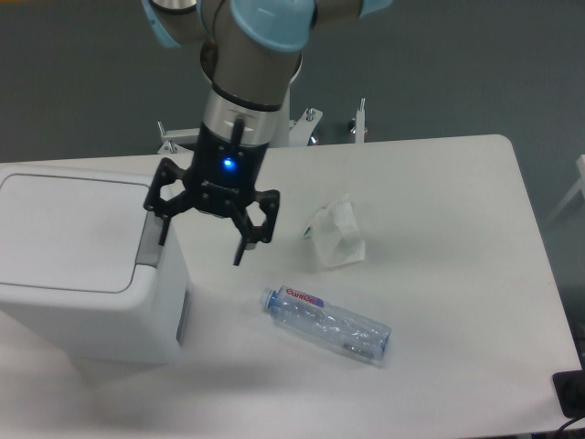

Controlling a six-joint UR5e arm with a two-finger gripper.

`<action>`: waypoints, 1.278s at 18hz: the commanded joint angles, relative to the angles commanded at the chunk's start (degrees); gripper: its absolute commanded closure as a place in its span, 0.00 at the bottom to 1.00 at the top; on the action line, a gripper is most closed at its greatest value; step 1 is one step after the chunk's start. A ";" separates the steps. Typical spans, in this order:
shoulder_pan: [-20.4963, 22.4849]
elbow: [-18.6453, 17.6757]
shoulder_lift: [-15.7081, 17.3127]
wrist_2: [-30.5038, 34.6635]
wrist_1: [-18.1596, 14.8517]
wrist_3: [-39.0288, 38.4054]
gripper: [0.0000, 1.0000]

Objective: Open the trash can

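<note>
White plastic, the trash can (78,265) sits at the left end of the counter (457,274), its flat lid down. The hand (203,242) hangs with its fingers spread wide and gripping nothing, at the bin's right rim, one fingertip over the grey push-tab (151,242). Right of it lie a crumpled clear wrapper (336,234) and a plastic bottle (327,325) on its side.
</note>
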 joint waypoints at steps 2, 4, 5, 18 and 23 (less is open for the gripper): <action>-0.09 -0.27 0.00 0.00 0.35 0.00 0.00; -0.09 -0.18 -0.17 0.35 0.61 0.00 0.00; -0.09 -0.18 -0.17 0.44 0.96 0.00 0.00; -0.53 -0.27 -1.05 3.08 1.76 -0.09 0.00; -0.53 -0.18 -1.05 2.99 1.76 -0.09 0.00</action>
